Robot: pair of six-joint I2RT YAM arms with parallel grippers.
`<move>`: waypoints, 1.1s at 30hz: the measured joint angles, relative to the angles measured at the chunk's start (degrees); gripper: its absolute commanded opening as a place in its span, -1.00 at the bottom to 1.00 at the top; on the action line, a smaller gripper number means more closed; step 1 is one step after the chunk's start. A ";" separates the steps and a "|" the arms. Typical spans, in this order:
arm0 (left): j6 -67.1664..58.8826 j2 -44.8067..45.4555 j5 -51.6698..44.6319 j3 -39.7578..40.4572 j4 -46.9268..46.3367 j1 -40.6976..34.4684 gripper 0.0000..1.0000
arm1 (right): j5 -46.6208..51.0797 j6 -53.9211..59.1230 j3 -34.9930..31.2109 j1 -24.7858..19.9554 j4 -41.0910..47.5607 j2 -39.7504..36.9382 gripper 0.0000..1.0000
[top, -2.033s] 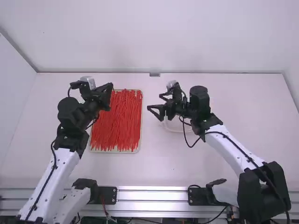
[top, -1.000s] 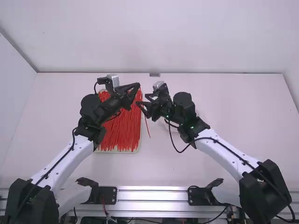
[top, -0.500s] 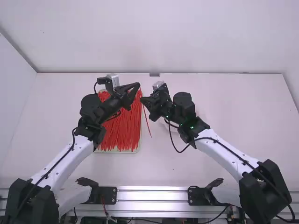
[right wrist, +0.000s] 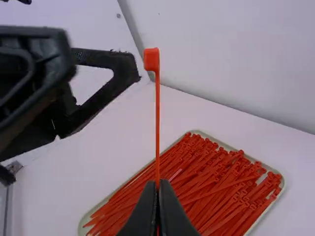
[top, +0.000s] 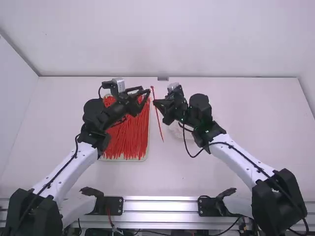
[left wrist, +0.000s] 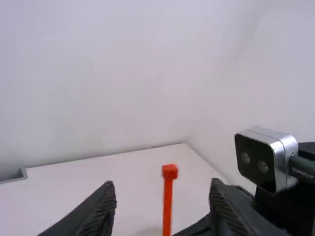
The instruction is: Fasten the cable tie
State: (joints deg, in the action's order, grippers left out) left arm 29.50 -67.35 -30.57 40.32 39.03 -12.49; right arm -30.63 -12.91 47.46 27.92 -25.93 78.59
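Observation:
My right gripper [top: 157, 106] is shut on one red cable tie [top: 157, 118], gripping its strap partway along. In the right wrist view the cable tie [right wrist: 157, 128] stands straight up from the right gripper [right wrist: 157, 196], square head on top. My left gripper [top: 143, 97] is open just left of the tie's head, above the tray's far right corner. The left wrist view shows the tie's head [left wrist: 169, 172] in the gap of the left gripper [left wrist: 162, 209], touching neither finger.
A beige tray [top: 145, 158] holding many loose red cable ties [top: 123, 132] lies left of centre, below the left arm. The tray [right wrist: 91, 221] lies just left of the held tie. The right arm's wrist camera [left wrist: 266, 157] is close beside the left gripper.
The left arm swung from the tray's left side to its far right corner. The right gripper, open before, has shut on a tie and taken it over from the left gripper.

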 measured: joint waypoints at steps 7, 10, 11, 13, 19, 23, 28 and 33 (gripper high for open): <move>-2.38 0.00 -9.97 0.61 -0.11 7.19 0.48 | -11.15 0.00 0.00 -6.36 -2.25 0.00 -1.00; -4.50 -0.02 -17.75 3.63 -0.35 10.03 0.62 | -17.03 -0.07 0.00 -8.70 -5.20 0.00 -1.00; -4.87 -0.04 -19.10 4.37 -0.35 10.40 0.63 | -18.18 -0.07 0.00 -9.11 -5.84 0.00 -1.00; -6.19 -0.11 -23.85 7.23 -0.90 11.30 0.68 | -22.21 0.02 0.00 -10.25 -8.17 0.00 -1.00; -11.37 -3.69 -36.74 15.45 -5.38 11.45 0.70 | -29.66 -0.90 0.04 -11.82 -13.14 0.00 -1.00; -13.31 -7.72 -42.49 19.47 -6.14 11.23 0.68 | -31.41 -1.53 0.04 -11.80 -15.67 0.00 -1.00; -14.53 -13.92 -51.10 24.57 -2.54 11.10 0.65 | -33.35 -3.34 0.04 -11.80 -21.44 0.00 -1.00; -13.88 -17.53 -55.82 27.74 0.26 8.98 0.67 | -33.73 -5.14 0.04 -11.58 -25.49 0.00 -1.00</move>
State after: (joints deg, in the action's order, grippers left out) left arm 15.62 -84.88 -86.39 68.05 39.29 -3.51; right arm -64.36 -18.04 47.51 16.34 -51.42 78.59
